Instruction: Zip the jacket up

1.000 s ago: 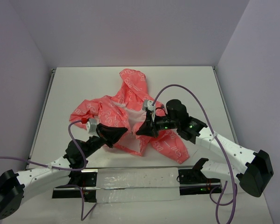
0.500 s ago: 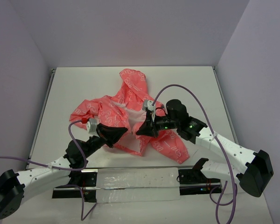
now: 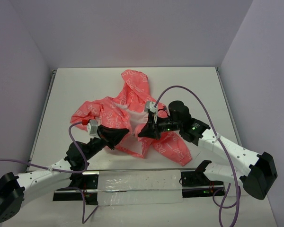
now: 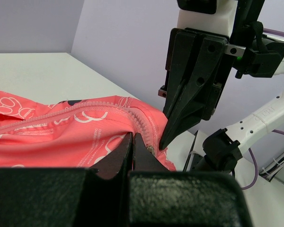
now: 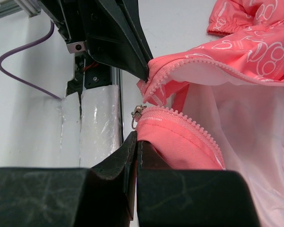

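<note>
The coral-pink jacket (image 3: 132, 90) lies open on the white table (image 3: 75, 90), hood toward the back, pale lining showing in the middle. My left gripper (image 3: 126, 136) is shut on the left front edge by its zipper teeth (image 4: 133, 137). My right gripper (image 3: 140, 133) is shut on the right front's hem (image 5: 136, 137), just under the metal zipper slider (image 5: 138, 115). The two fingertips sit a few centimetres apart at the jacket's bottom opening, and both zipper ends are lifted off the table. In the right wrist view the left gripper (image 5: 144, 75) pinches the other zipper end.
A metal rail with clear film (image 3: 142, 182) runs along the table's near edge between the arm bases. Purple cables (image 3: 199, 101) loop over both arms. Walls close in the table at the back and on both sides.
Hardly anything differs: both grippers stay shut on the jacket, and the lower right flap has not visibly shifted.
</note>
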